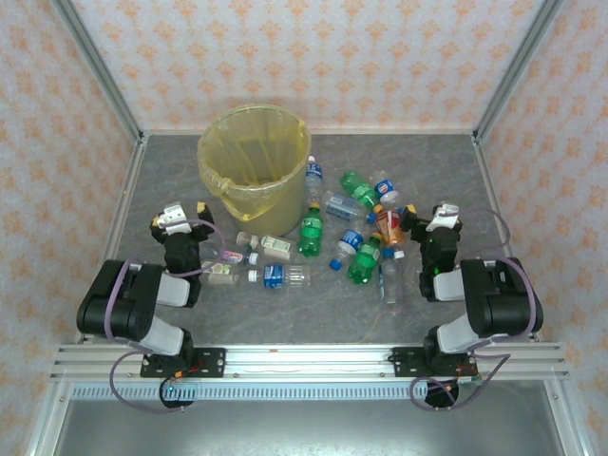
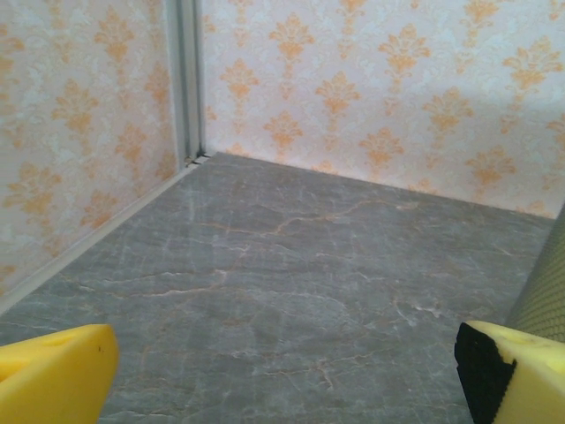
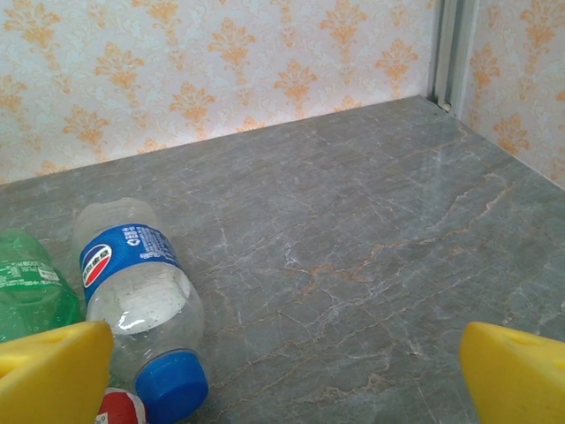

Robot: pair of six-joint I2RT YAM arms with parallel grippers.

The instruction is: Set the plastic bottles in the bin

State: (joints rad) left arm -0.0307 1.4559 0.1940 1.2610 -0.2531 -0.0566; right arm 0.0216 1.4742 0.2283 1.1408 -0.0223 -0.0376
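Note:
The bin (image 1: 252, 157), a round bucket lined with a yellow bag, stands at the back left of centre. Several plastic bottles lie scattered in front and to the right of it: green ones (image 1: 311, 235) (image 1: 364, 258), an orange one (image 1: 389, 226), clear ones with blue labels (image 1: 280, 275) (image 1: 314, 176). My left gripper (image 1: 179, 213) (image 2: 282, 380) is open over bare table, left of the bin. My right gripper (image 1: 432, 213) (image 3: 282, 380) is open beside the orange bottle. In the right wrist view a clear blue-capped bottle (image 3: 132, 300) and a green bottle (image 3: 26, 296) lie left of its fingers.
The grey marble table (image 1: 446, 171) is boxed in by patterned walls with metal corner posts (image 2: 185, 79) (image 3: 446, 49). A red label (image 3: 119, 411) peeks in by my right gripper's left finger. A dark textured surface (image 2: 543, 283) rises at the right edge of the left wrist view.

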